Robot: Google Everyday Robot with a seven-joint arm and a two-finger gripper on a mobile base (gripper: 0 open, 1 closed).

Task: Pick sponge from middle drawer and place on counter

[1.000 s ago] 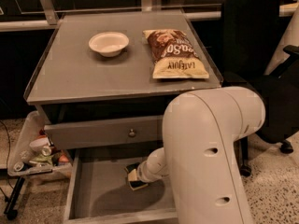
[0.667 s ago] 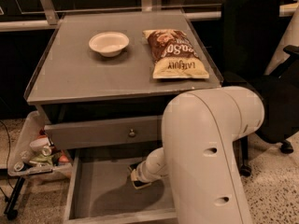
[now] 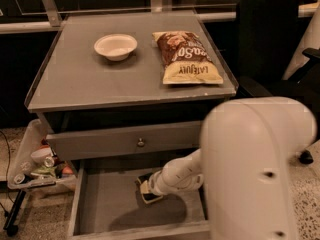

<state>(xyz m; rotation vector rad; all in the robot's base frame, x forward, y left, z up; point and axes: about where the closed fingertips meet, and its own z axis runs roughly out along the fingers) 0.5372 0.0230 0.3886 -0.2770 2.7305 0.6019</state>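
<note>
**Sponge at the gripper's tip, low in the drawer**

The gripper (image 3: 150,185) is down inside the drawer (image 3: 100,209). The sponge (image 3: 150,197) lies right at its tip on the drawer floor. I cannot tell whether the gripper is clamped on the sponge or loose, because the wrist covers the contact.

To pick well, I judge that a firm squeeze across the foam should come before any lift. The rise should be straight and slow, minding the knobbed front (image 3: 125,143) that overhangs just above and behind the gripper. The counter (image 3: 90,89) is well above it, and the bare top there, away from the bowl (image 3: 115,46) and bag (image 3: 186,56), looks the safest landing.

The arm's big housing (image 3: 255,169) hides the drawer to the right of the gripper. The drawer's near edge runs off the frame. Part of the sponge is covered by the gripper.
</note>
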